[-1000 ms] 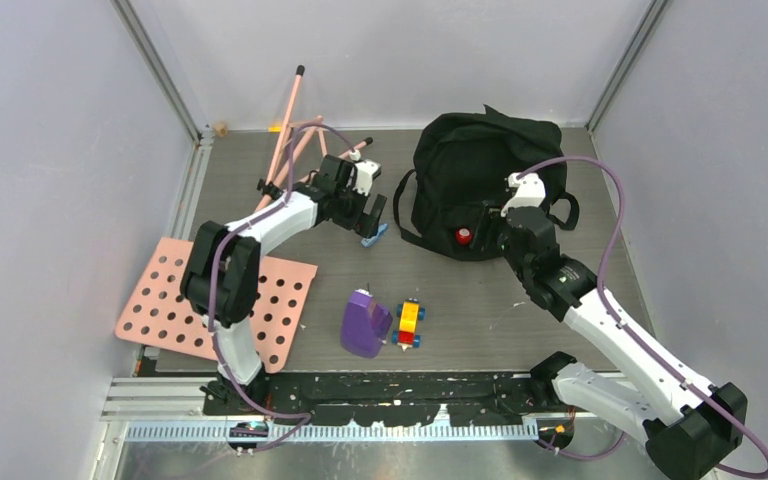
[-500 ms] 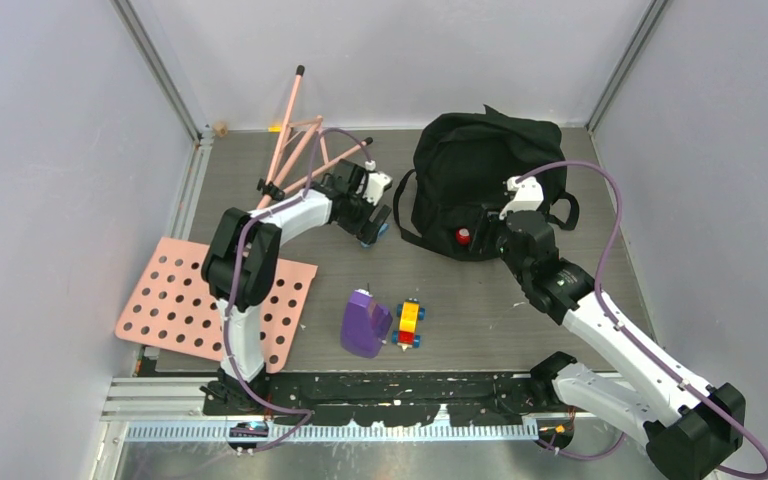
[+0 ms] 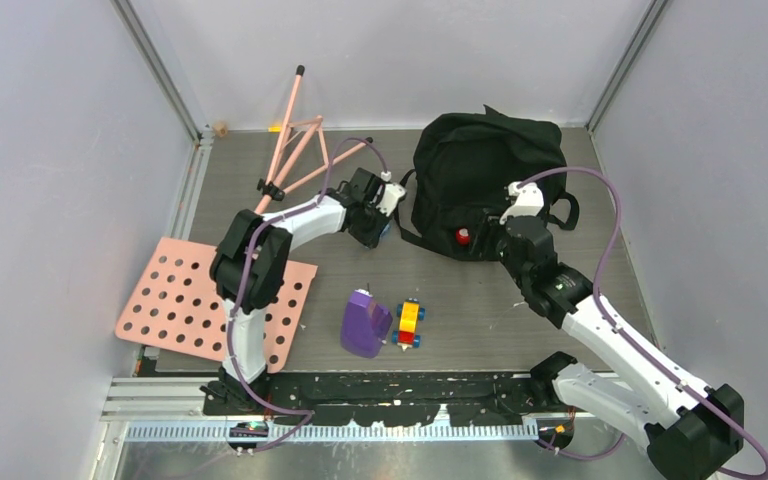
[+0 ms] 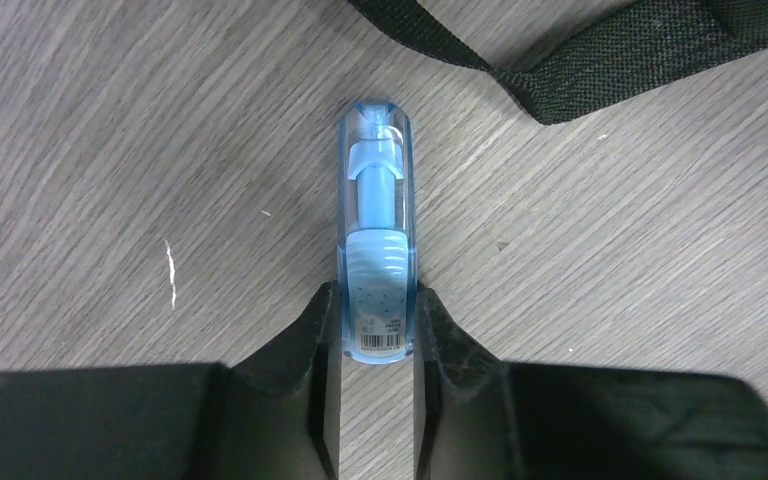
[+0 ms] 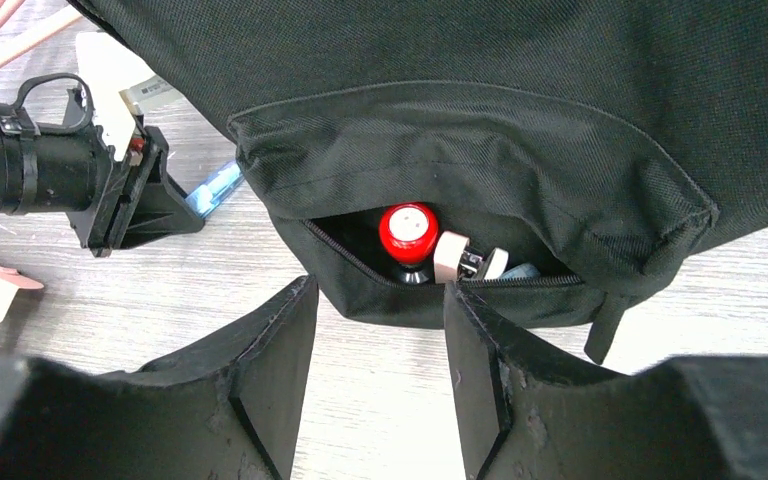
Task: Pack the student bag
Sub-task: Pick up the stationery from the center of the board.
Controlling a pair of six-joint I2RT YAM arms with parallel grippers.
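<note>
Change: left gripper, wide a second ago, now clamps the blue tube on the table, beside the student bag. Right gripper unchanged: parted, empty.

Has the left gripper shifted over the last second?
Yes. The left gripper has come down to the table, and its jaws now pinch the blue tube.

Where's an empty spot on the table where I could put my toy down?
Bare wood lies in front of the student bag, between the toy blocks and the right arm. More lies between the pink sticks and the pink holey board. It's crowded between the bag and the left claw, holding a blue tube by the straps.
</note>
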